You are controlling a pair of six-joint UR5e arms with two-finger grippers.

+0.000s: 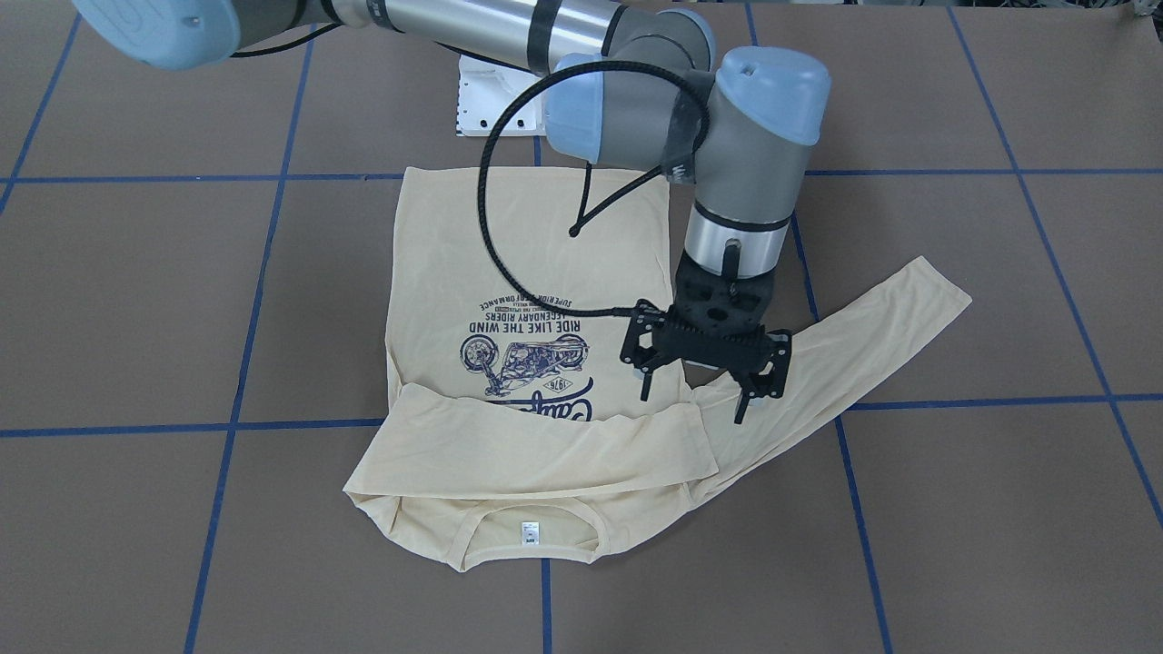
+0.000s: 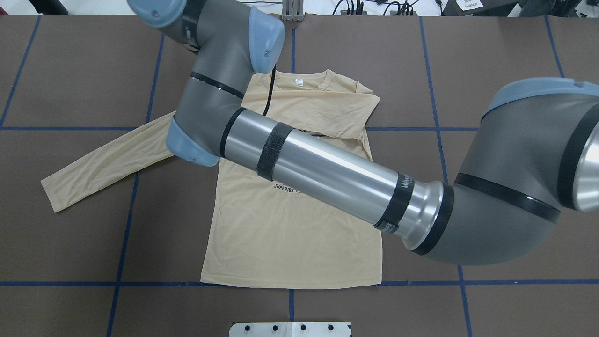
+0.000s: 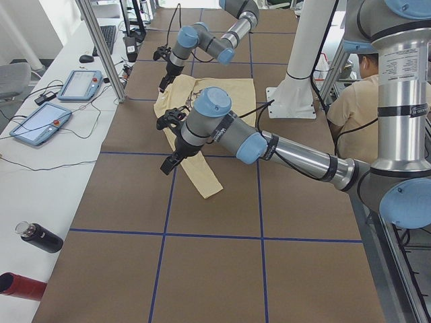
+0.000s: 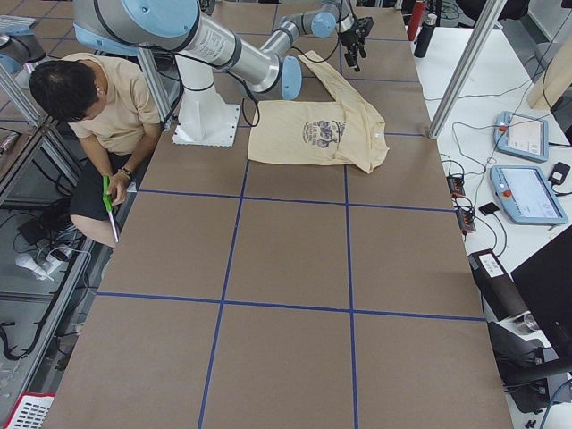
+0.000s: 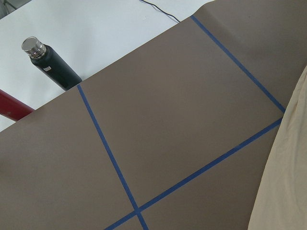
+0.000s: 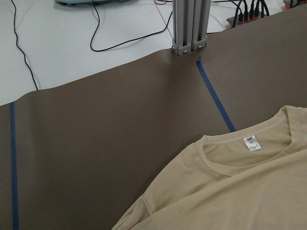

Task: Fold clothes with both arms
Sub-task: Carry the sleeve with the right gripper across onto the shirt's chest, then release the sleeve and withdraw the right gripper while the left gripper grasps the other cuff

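The cream-yellow T-shirt lies flat, print up, with its collar and white tag on the operators' side. One sleeve is folded across the chest and covers part of the print. The other sleeve lies stretched out toward my left. My right arm reaches across the shirt. My right gripper points down, open and empty, just above the shoulder where the stretched sleeve starts. The arm hides it in the overhead view. My left gripper shows only in the exterior left view, open and empty.
The white base plate sits at my edge of the table. An aluminium post stands at the far edge beyond the collar. A black bottle and a red one stand off the mat. A person sits by the pedestal.
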